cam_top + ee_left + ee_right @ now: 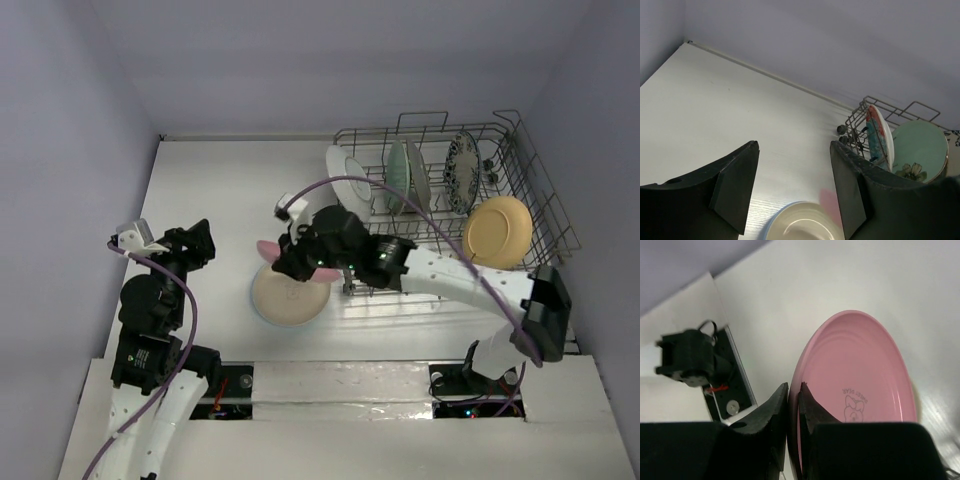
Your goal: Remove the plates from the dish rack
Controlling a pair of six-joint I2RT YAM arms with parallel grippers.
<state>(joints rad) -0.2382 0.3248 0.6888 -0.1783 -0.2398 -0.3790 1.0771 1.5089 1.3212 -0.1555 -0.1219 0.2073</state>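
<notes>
Our right gripper [793, 392] pinches the pink plate [860, 370] by its rim, over the cream plate [288, 298]'s far edge; our left gripper [794, 175] gapes empty, farther off.

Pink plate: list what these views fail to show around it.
- Top view: pink plate mostly hidden under the right gripper.
- Right wrist view: fingers cover its lower rim; printed lettering upside down but readable.
- Left wrist view: cream plate cut by the bottom edge, dish rack by the right edge.

plates [497, 232]: at least six | dish rack [520, 175]: one | arms [450, 272]: two
</notes>
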